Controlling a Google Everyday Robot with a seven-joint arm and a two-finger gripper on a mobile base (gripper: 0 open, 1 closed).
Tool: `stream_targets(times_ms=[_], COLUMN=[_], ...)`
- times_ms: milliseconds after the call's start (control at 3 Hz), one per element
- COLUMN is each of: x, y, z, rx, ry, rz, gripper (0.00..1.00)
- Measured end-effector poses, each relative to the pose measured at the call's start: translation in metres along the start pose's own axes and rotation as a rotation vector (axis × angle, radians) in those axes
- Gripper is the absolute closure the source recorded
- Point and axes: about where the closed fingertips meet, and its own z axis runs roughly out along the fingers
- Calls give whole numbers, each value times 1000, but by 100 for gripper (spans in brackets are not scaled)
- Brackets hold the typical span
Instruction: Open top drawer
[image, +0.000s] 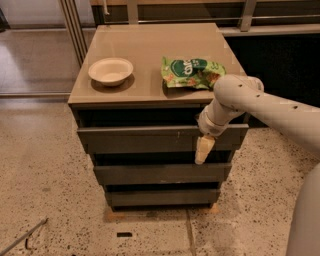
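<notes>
The top drawer (150, 138) is the widest of three dark grey, handleless fronts on the cabinet, with a dark gap between it and the tan top. It has small pale scratches near its centre. My gripper (203, 150) hangs down from the white arm (260, 107) that reaches in from the right. It is in front of the right part of the top drawer's front, with its pale tip down at the drawer's lower edge.
A white bowl (111, 71) and a green snack bag (191, 71) lie on the cabinet top (150, 45). Two narrower drawer fronts (160, 173) sit below the top one. The floor is speckled, a metal rod (20, 239) lies at lower left, and a railing stands behind.
</notes>
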Motion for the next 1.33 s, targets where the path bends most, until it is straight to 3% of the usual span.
stream_targets(times_ms=[1333], x=[15], y=[39], z=[-13], rx=[-100], ry=[11], rz=[76], gripper=[0])
